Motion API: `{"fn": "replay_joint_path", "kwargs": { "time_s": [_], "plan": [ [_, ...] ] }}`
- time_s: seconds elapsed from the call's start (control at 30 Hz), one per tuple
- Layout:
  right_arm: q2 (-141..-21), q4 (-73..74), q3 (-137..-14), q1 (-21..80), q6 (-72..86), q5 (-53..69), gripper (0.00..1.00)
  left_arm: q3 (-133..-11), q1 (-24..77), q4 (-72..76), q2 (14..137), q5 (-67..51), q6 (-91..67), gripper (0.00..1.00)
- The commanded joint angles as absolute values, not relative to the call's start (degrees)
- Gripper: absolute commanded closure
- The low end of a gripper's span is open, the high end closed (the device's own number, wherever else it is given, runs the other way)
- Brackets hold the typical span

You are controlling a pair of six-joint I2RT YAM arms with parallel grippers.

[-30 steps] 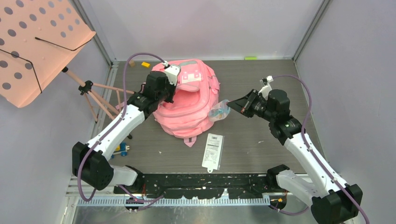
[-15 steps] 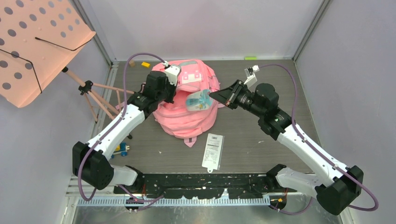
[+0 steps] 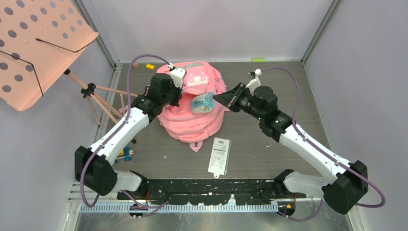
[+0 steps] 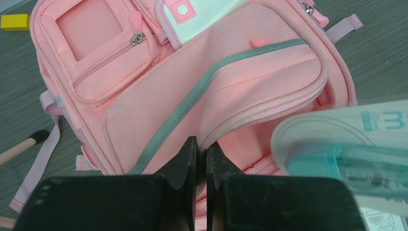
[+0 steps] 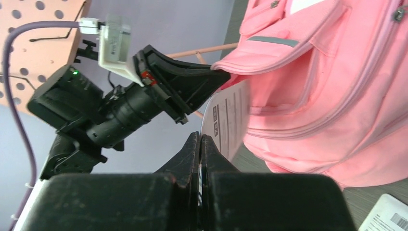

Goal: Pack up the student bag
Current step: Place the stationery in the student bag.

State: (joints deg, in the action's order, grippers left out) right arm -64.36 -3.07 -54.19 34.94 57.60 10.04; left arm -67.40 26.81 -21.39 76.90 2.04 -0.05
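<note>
The pink student bag lies on the table in the top view. My left gripper is shut on the rim of its front flap and holds the pocket mouth lifted; the jaws pinch pink fabric. My right gripper is shut on the edge of a clear and teal blister pack, which hangs at the pocket mouth. The pack fills the right of the left wrist view. From the right wrist, the pack's white printed back stands just under the lifted flap, with my gripper clamped on it.
A flat white carded package lies in front of the bag. The salmon music stand and its wooden legs stand at the left. A yellow block sits behind the bag, and a small blue toy by the left arm.
My right arm has swung left, carrying the blister pack from beside the bag to the held-open pocket mouth. The left gripper has kept its hold and place.
</note>
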Motion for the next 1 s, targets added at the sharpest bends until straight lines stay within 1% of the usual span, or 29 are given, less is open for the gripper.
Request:
{"fn": "replay_joint_path", "kwargs": {
  "time_s": [0.0, 0.07, 0.23, 0.33, 0.43, 0.6, 0.87, 0.97],
  "plan": [
    [-64.1, -5.5, -52.8, 35.7, 57.9, 5.2, 0.99, -70.3, 26.5, -15.1, 73.2, 0.3, -2.6, 1.0],
    [-65.0, -6.4, -51.4, 35.9, 57.9, 3.6, 0.99, -69.9, 26.5, -14.4, 72.7, -2.4, -2.5, 1.0],
    [-69.6, -12.0, -49.5, 36.9, 59.0, -2.4, 0.99, -69.3, 26.5, -13.1, 71.4, -3.8, -2.1, 1.0],
    [-73.1, -14.0, -51.0, 38.0, 58.0, -5.8, 0.99, -70.3, 26.5, -13.1, 71.5, -4.8, -1.9, 1.0],
    [-78.4, -14.4, -54.4, 40.4, 55.7, -10.6, 0.99, -74.7, 26.5, -15.6, 72.5, -4.0, -1.4, 1.0],
    [-88.5, -15.3, -62.3, 44.0, 53.4, -13.5, 0.99, -83.2, 25.9, -21.8, 75.9, -3.1, -0.3, 1.0],
    [-101.9, -16.0, -75.4, 47.7, 47.0, -21.3, 0.99, -93.0, 23.2, -27.5, 80.7, -7.7, 1.6, 1.0],
    [-104.9, -14.9, -78.9, 47.8, 44.7, -24.5, 0.97, -94.7, 22.2, -28.8, 81.5, -8.5, 1.5, 1.0]
  ]
}}
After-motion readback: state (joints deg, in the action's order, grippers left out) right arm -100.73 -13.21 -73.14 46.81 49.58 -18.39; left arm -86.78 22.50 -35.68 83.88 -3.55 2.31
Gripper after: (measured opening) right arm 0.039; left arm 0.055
